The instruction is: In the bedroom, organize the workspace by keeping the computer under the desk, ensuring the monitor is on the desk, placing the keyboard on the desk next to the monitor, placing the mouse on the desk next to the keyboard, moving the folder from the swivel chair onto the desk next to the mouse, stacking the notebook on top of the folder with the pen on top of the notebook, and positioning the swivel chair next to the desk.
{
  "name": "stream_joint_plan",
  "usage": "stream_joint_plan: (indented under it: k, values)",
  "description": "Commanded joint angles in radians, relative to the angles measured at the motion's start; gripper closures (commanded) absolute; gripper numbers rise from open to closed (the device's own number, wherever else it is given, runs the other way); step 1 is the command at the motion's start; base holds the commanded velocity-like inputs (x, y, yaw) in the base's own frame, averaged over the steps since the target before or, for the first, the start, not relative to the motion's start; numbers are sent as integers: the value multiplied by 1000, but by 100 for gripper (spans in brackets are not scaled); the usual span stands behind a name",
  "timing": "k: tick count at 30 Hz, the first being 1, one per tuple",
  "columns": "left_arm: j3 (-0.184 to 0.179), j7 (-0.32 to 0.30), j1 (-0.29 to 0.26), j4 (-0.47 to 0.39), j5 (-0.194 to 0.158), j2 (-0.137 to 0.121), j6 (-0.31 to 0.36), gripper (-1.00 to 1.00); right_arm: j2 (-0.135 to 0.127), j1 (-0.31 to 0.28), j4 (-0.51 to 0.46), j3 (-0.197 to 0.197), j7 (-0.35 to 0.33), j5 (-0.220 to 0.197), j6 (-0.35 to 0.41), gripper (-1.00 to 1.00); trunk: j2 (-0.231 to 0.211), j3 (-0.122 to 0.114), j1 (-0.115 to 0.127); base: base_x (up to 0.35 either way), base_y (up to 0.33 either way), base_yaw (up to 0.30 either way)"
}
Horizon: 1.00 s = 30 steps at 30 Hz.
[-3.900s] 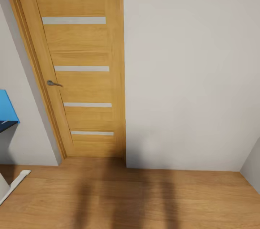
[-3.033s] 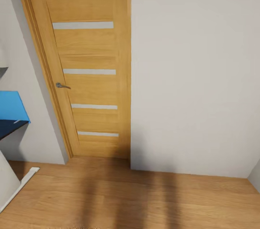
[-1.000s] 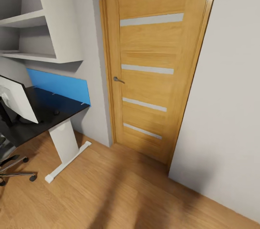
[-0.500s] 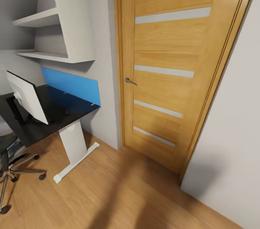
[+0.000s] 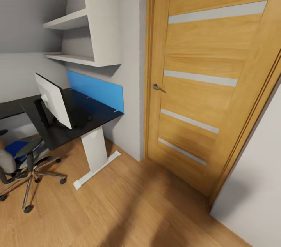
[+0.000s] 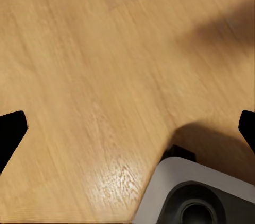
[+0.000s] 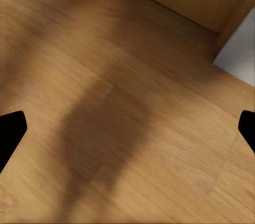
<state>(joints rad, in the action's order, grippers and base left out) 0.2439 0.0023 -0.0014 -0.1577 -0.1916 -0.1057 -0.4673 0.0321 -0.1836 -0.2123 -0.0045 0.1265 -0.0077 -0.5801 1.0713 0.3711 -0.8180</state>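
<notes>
Folder lies on swivel chair beside desk.

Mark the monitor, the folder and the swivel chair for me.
monitor (image 5: 54, 101), head view, on its white back panel.
folder (image 5: 16, 148), head view, on the blue sheet lying on the chair seat.
swivel chair (image 5: 30, 146), head view, on its black armrest.

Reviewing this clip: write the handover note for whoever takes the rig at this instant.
Both grippers open and empty over the wood floor: left gripper, right gripper.
Monitor stands on the desk; a small dark thing near it, perhaps the mouse.
Folder lies on the swivel chair, which sits by the desk.
Done: monitor on desk.
Left: move the folder to the desk, then place keyboard, notebook and pen once found.
</notes>
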Motion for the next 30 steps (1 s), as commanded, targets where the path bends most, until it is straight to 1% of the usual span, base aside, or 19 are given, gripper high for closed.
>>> stream_joint_plan:
  k: [1, 17, 22, 30]
  values:
    - [-5, 1, 0, 0, -9, 0, -2, -100, 1, 0, 1, 0, 2, 0, -3, -100, 1, 2, 0, 1, 0, 259]
    - [-5, 2, 0, 0, -9, 0, -1, -100, 2, 0, 1, 3, 2, 2, -7, -100, 1, 16, 0, 4, 0, 233]
    - [-6, 2, 0, 0, -9, 2, -1, -100, 2, 0, 1, 3, 2, 3, -7, -100, 1, 20, 0, 227, 0, 242]
    - [-6, 2, 0, 0, -9, 3, 1, -100, 2, 0, 1, 4, 2, 3, -8, -100, 1, 25, 0, 320, 0, 251]
